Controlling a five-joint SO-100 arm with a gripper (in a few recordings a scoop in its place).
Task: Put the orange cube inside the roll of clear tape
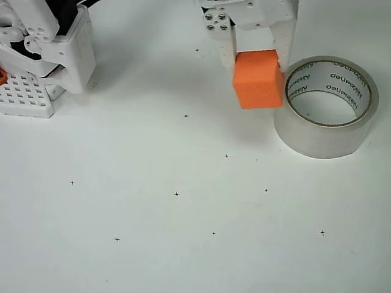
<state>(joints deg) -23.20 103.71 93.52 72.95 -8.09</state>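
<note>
In the overhead view the orange cube (258, 80) is held between the two white fingers of my gripper (256, 56), which comes down from the top edge and is shut on it. The cube hangs just left of the roll of clear tape (325, 128), its right edge at the roll's left rim. The roll lies flat on the white table with its hole facing up, green lettering visible on the inner core. The hole holds nothing.
The arm's white base (52, 46) and a white perforated block (25, 94) sit at the top left. The white table (183, 213) carries small black cross marks across the middle and front.
</note>
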